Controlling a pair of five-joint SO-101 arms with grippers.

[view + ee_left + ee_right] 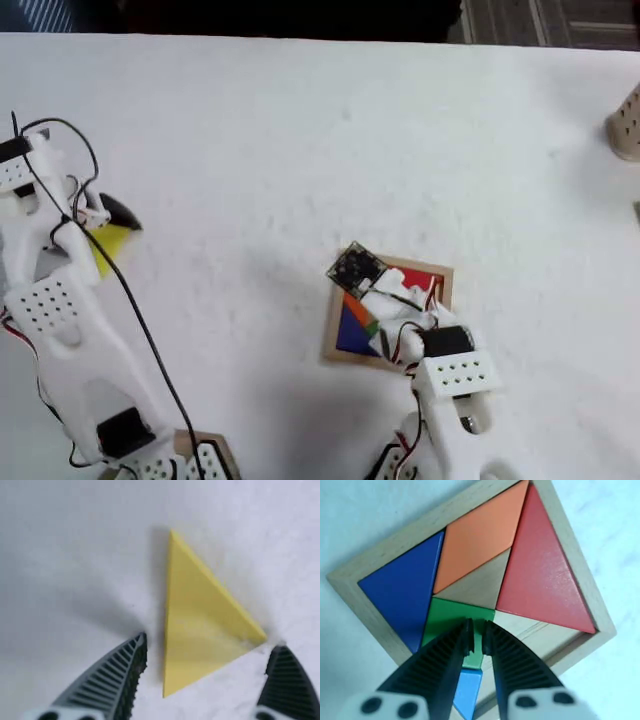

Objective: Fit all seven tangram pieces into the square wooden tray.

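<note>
A yellow triangle [205,625] lies flat on the white table [300,150], at the far left in the high view [110,243]. My left gripper [210,647] stands open just above it, one fingertip at each side. The square wooden tray [395,535] sits right of centre [332,325]. It holds a dark blue triangle [402,595], an orange parallelogram [480,535], a red triangle [540,575], a tan triangle [475,587], a green square [447,617] and a light blue triangle [467,687]. My right gripper [477,630] hovers shut over the green square, nothing held.
A bare strip of tray floor [535,632] shows below the red triangle. A beige perforated object [625,125] stands at the table's right edge. Black and red cables [130,300] trail along both arms. Open table stretches across the back and middle.
</note>
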